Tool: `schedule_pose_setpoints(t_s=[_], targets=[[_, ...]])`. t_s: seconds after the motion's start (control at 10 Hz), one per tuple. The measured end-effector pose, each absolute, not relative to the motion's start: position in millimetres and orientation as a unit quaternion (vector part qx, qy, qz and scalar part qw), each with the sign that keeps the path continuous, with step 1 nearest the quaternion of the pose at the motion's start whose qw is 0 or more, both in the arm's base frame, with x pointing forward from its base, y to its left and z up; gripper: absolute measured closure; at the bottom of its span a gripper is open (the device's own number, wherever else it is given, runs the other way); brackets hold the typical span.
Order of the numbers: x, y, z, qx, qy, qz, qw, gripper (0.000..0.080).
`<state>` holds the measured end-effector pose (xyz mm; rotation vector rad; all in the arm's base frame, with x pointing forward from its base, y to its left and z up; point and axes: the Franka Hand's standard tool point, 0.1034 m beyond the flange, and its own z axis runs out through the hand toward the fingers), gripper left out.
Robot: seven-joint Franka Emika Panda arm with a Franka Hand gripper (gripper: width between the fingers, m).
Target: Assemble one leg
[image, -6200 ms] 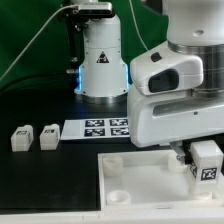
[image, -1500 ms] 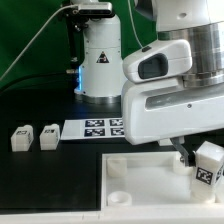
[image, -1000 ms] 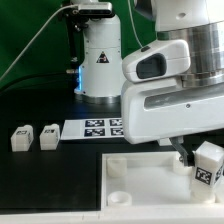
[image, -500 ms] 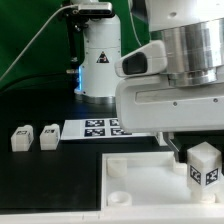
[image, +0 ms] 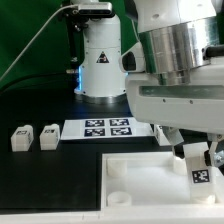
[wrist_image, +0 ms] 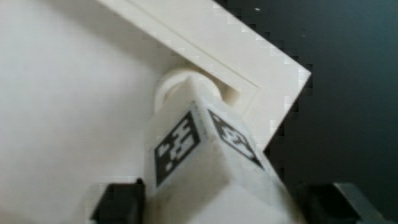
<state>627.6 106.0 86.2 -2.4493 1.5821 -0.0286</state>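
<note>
My gripper (image: 197, 160) is shut on the leg (image: 200, 172), a small white block with a black-and-white tag. It holds the leg upright over the near-right corner of the white square panel (image: 140, 178) at the exterior view's right. In the wrist view the leg (wrist_image: 205, 150) stands with its lower end in the panel's round corner socket (wrist_image: 178, 85). Dark fingers (wrist_image: 118, 200) flank the leg on both sides. Two more legs (image: 20, 139) (image: 47, 136) lie on the black table at the exterior view's left.
The marker board (image: 107, 128) lies flat between the loose legs and the panel. The white robot base (image: 100, 55) stands behind it. The arm's big body hangs over the panel's right part. The panel's near-left socket (image: 118, 197) is in view.
The wrist has turned, and the leg turned with it. The leg has also come down a little onto the panel's corner. The loose legs and the marker board have not moved.
</note>
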Motion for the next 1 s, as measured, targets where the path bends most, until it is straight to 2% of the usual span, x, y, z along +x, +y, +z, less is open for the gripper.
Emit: schedule_pose_setpoints(t_s=[0.4, 0.7, 0.8, 0.9, 1.0], targets=[[625, 127, 86.9, -0.687, 0.713, 0.014, 0.139, 0.0387], [626, 126, 86.2, -0.674, 0.725, 0.016, 0.143, 0.0387], [626, 126, 86.2, -0.68, 0.719, 0.015, 0.144, 0.0232], [626, 126, 86.1, -0.701, 0.698, 0.011, 0.144, 0.0175], [624, 128, 85.0, -0.739, 0.66, 0.017, 0.137, 0.0175]])
